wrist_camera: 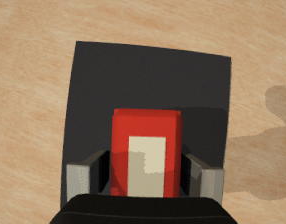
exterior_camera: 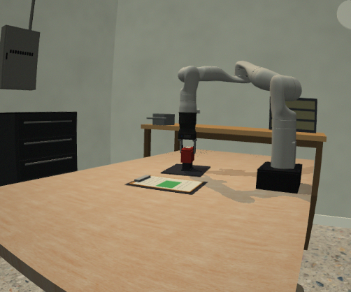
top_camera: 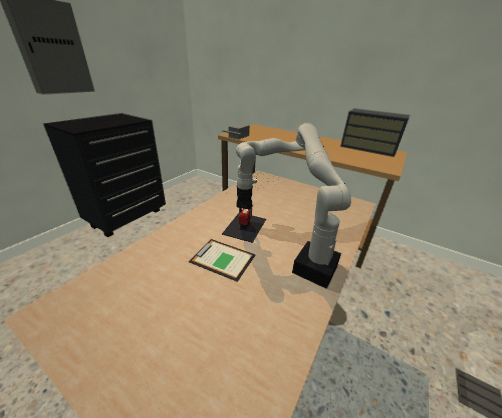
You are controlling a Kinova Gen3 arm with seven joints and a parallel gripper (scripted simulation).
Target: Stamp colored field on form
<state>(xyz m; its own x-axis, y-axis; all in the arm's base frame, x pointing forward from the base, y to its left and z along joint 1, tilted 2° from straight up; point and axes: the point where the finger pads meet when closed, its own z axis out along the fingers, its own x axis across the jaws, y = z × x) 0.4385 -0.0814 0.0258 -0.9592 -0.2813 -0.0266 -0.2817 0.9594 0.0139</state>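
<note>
"How's my arm?"

"Bent high, gripper (top_camera: 244, 212) (exterior_camera: 188, 149) (wrist_camera: 144, 166) pointing down, fingers wide around the red stamp (top_camera: 244, 218) (exterior_camera: 187, 156) (wrist_camera: 147, 126), upright on the black mat (top_camera: 231, 230) (exterior_camera: 203, 170) (wrist_camera: 144, 75)."

"Anything hidden?"

"My wrist view cuts off the stamp's near end."

Setting: workshop-type room. Evidence: black metal drawer cabinet on casters (top_camera: 123, 170) (exterior_camera: 47, 147), grey wall-mounted electrical panel (top_camera: 55, 55) (exterior_camera: 19, 63), brown wooden workbench (top_camera: 368, 163) (exterior_camera: 222, 130) with grey vise-like block (top_camera: 240, 132) (exterior_camera: 164, 119), speckled stone-chip floor (top_camera: 413, 305) (exterior_camera: 341, 258).

Black drawer cabinet (top_camera: 123, 170) (exterior_camera: 47, 147) against grey-green wall (top_camera: 293, 65) (exterior_camera: 177, 35).
</note>
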